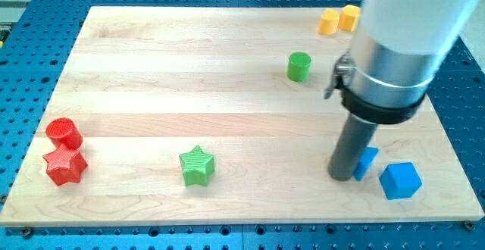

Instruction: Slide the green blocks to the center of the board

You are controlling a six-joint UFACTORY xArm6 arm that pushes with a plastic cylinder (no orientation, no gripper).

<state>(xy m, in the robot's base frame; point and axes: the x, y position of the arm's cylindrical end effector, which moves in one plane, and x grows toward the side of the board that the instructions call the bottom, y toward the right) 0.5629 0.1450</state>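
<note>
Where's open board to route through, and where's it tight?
Open: the wide stretch between the red cylinder, green star and green cylinder. Tight: my tip against the blue blocks, and the yellow pair.

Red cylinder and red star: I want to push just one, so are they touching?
Touching. The camera view shows the red cylinder overlapping the red star's upper edge at the board's left, no wood visible between them.

Red (64,133), yellow (339,20), blue blocks (399,180); wooden board (151,76)
</note>
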